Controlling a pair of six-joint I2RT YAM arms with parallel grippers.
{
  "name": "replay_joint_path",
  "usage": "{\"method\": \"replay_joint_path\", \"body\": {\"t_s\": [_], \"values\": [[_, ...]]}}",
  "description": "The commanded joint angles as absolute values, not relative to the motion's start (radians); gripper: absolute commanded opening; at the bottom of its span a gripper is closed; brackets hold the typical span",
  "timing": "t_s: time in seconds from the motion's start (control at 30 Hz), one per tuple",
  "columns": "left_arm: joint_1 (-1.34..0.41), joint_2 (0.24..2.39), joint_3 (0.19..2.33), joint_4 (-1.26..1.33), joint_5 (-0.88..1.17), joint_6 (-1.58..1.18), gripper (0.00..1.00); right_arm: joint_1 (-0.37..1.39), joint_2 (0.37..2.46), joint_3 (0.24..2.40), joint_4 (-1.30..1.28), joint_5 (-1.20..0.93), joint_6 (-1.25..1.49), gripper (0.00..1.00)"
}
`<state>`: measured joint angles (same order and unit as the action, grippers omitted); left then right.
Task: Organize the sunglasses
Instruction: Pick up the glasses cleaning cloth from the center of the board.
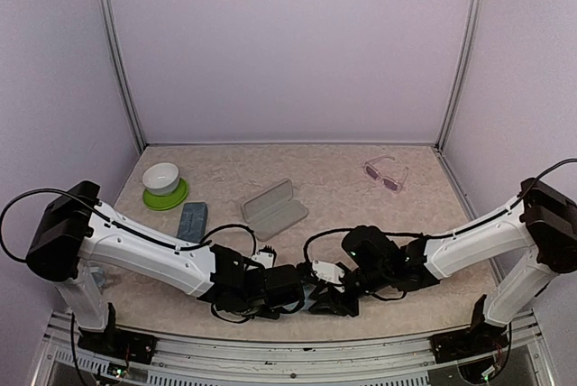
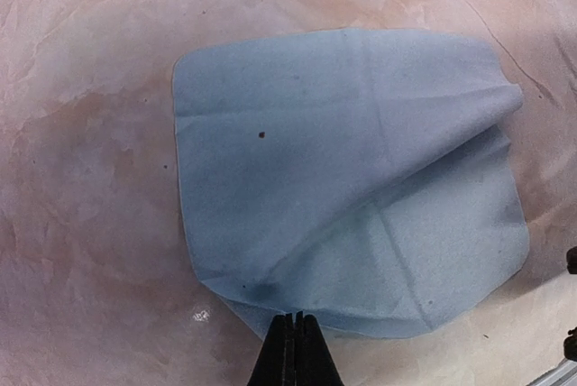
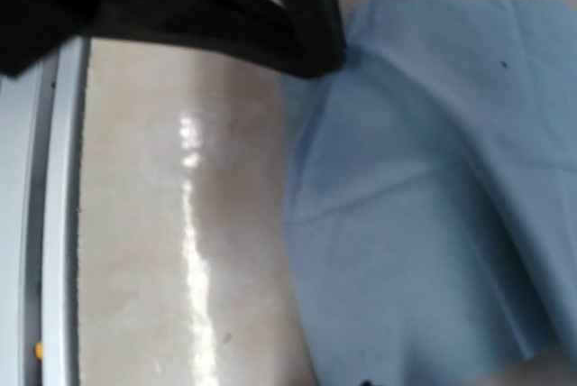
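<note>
- The pale clear-framed sunglasses with purplish-pink lenses [image 1: 386, 175] lie on the mottled beige table [image 1: 312, 190] at the far right, well apart from both grippers. No second pair shows in any view.
- The left gripper [image 2: 295, 318] has its fingers pressed tight together at the near corner of the light-blue cloth [image 2: 343, 179] and seems to be pinching it. One flap of the cloth is folded over on itself.
- The right gripper [image 1: 326, 296] sits just beside the left one at the near centre, over the same cloth. Its fingers are part open; its own view shows mostly cloth and a black part of the other arm.
- An open pale grey clamshell glasses case [image 1: 273, 207] lies mid-table, left of the sunglasses. A closed blue-grey oblong case [image 1: 191, 217] lies further left.
- Handling, as a judgement: the sunglasses look light and made of thin, stiff plastic. They would likely skid on the smooth table, and the hinged temples could swing or twist. The lenses look slick and easy to scratch.
- The best hold is probably a gentle pinch across the bridge or the top rim of the front frame. A temple close to its hinge is second choice. Lens faces and temple tips are best avoided.
</note>
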<state>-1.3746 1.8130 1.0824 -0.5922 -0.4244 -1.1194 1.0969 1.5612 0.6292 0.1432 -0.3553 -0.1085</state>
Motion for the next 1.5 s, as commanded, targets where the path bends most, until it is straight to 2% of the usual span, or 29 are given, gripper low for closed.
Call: {"method": "replay_joint_path", "body": {"t_s": [0.0, 0.8, 1.1, 1.33, 1.47], "values": [[-1.38, 1.797, 1.064, -0.584, -0.415, -1.108, 0.0, 1.123, 1.585, 0.616, 0.227, -0.333, -0.117, 0.33], [-1.378, 1.789, 1.043, -0.574, -0.399, -1.111, 0.0, 1.134, 1.69, 0.592, 0.334, -0.203, -0.137, 0.31], [-1.378, 1.788, 1.039, -0.572, -0.398, -1.11, 0.0, 1.15, 1.707, 0.581, 0.352, -0.217, -0.128, 0.19], [-1.378, 1.78, 1.044, -0.576, -0.396, -1.109, 0.0, 1.152, 1.687, 0.564, 0.368, -0.186, -0.102, 0.02], [-1.38, 1.773, 1.057, -0.581, -0.387, -1.105, 0.0, 1.155, 1.665, 0.56, 0.339, -0.171, -0.092, 0.0]]}}
